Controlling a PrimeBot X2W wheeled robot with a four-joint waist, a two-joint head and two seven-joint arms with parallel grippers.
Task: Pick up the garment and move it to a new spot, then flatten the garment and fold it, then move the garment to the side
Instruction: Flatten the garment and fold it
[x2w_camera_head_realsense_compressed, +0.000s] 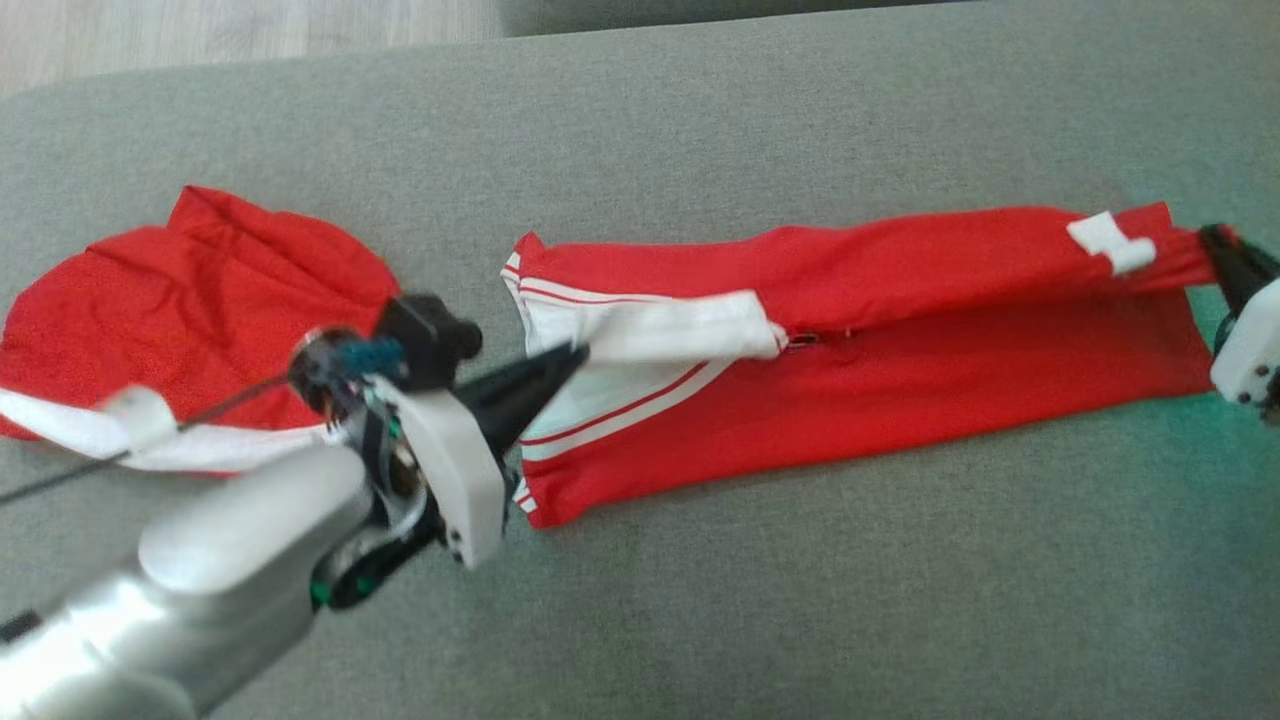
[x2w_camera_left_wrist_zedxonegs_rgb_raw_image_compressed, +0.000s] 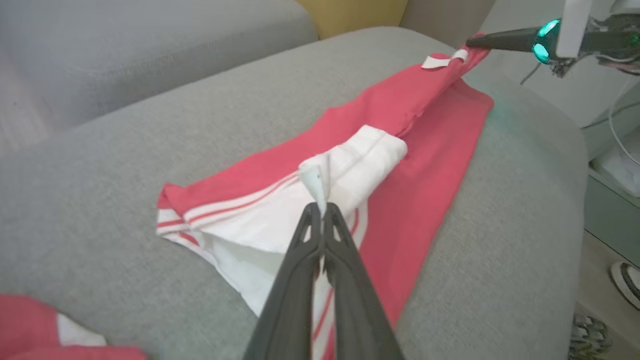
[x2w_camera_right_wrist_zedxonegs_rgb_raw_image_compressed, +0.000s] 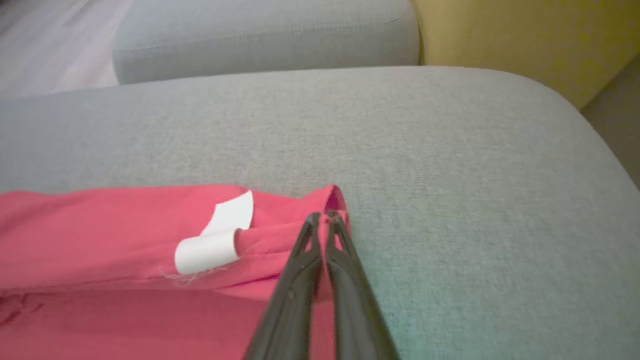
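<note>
head view: garment (x2w_camera_head_realsense_compressed: 850, 350) lies stretched lengthwise left to right.

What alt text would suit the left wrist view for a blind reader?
The left end effector, shut, pinches a white fold of a red-and-white garment stretched along a grey cushion; the right end effector grips its far red corner.

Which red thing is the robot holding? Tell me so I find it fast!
On the grey cushion lie two red garments. Take the long garment stretched across the middle, pinched by the left claw and the right claw. The other garment, at the left, is a crumpled heap nobody holds.
</note>
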